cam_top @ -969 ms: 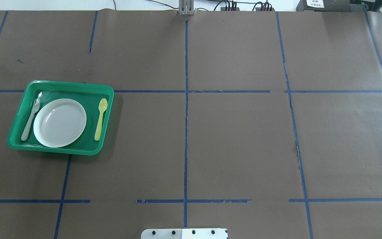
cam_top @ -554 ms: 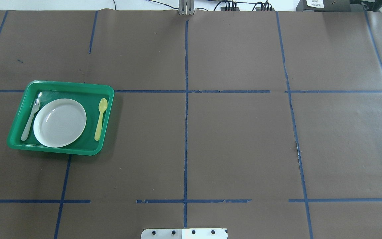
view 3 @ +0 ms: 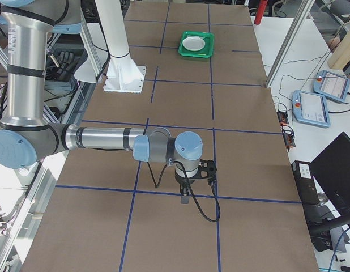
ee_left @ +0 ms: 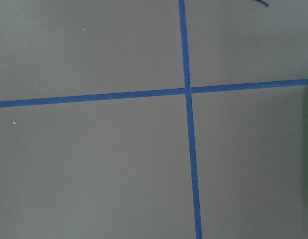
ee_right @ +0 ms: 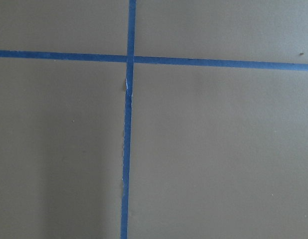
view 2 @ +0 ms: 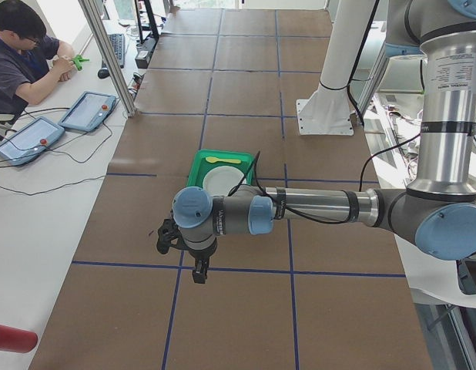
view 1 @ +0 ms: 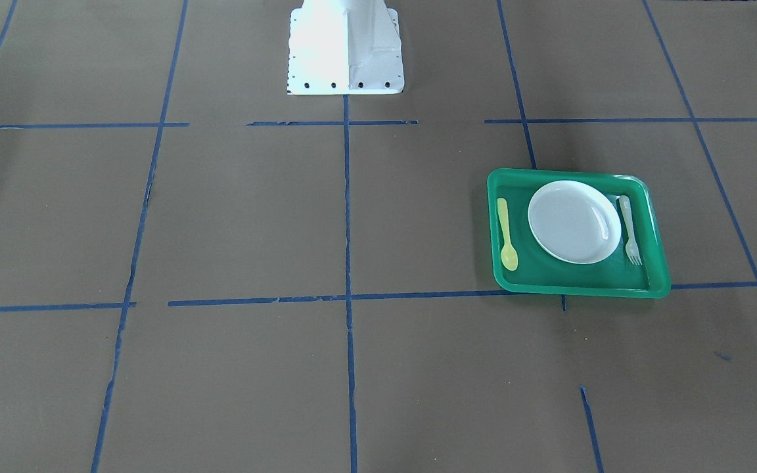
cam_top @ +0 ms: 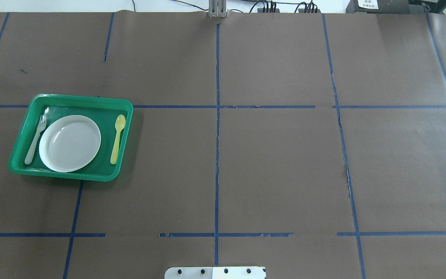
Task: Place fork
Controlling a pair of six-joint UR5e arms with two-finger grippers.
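**While fork point(cam_top: 35, 139) lies in tray point(cam_top: 79, 98), gripper closure unclear**

Middle left overhead, it rests left of the white plate point(cam_top: 70, 143), yellow spoon point(cam_top: 117, 138) on the right. Whether my left gripper point(view 2: 167, 235) or right gripper point(view 3: 206, 170) is clenched, I cannot tell.

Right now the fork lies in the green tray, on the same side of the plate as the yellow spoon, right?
Not quite. The fork lies in the green tray, but on the opposite side of the plate from the yellow spoon, as the overhead view shows.
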